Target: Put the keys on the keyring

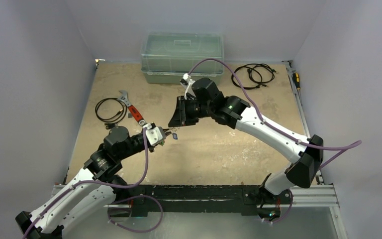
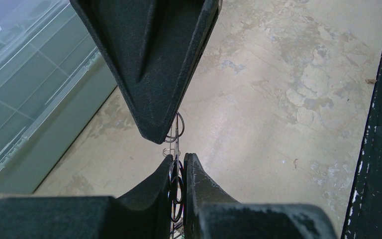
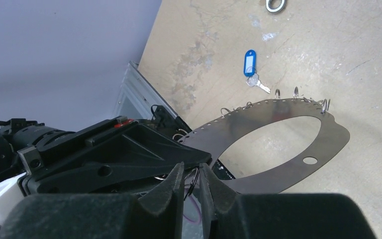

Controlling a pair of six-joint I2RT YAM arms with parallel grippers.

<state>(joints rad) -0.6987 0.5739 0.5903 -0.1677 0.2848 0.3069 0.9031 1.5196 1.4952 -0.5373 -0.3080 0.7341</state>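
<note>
tan tabletop (image 3: 328, 50), flat silvery keyring (image 3: 258, 110) pinched in left tool (image 2: 180, 162), state of right tool (image 3: 191, 172) unclear

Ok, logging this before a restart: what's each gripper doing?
Left gripper: shut on the keyring.
Right gripper: jaws narrow at the keyring's edge; grip cannot be told.

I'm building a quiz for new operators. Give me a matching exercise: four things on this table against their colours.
Things:
1 key tag
2 wrench handle
3 cable coils
4 keyring

Colours:
a red
b silver-grey
c blue
d black

Pairs: 1-c, 2-a, 3-d, 4-b
</note>
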